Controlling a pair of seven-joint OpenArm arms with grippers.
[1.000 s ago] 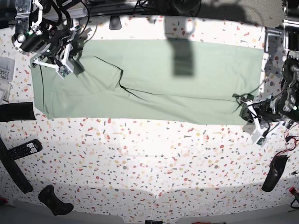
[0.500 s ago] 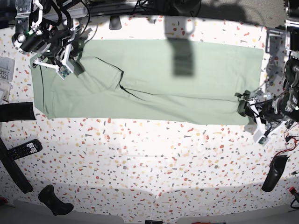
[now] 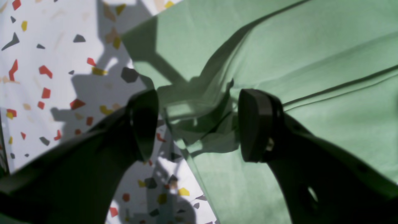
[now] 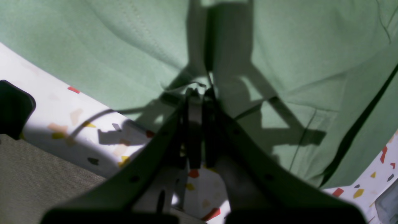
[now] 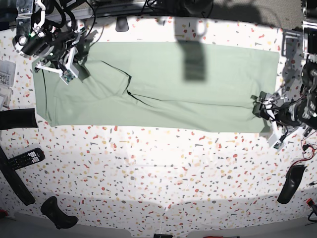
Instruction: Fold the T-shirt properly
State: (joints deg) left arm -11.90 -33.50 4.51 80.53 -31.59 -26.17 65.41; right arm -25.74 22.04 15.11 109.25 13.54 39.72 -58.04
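The pale green T-shirt (image 5: 188, 99) lies as a long flat rectangle across the far half of the speckled table (image 5: 158, 173). At its right near corner my left gripper (image 5: 261, 105) stands open. In the left wrist view the left gripper (image 3: 199, 124) has its two dark fingers (image 3: 143, 124) wide apart, with a small bunched ridge of T-shirt (image 3: 311, 62) cloth lying loose between them. At the shirt's far left end my right gripper (image 5: 80, 64) is shut. In the right wrist view the right gripper (image 4: 199, 93) pinches the T-shirt (image 4: 124, 46) at its edge.
A black remote (image 5: 25, 158) and dark handle-like objects (image 5: 17, 119) (image 5: 57, 213) lie along the table's left side. Another dark handle (image 5: 290, 183) sits at the near right. Papers (image 5: 6, 74) rest at the left edge. Cables and frame parts run along the far edge.
My left gripper has opened and let go of the shirt's right near corner, then drifted slightly toward the far side. The right arm has stayed put.
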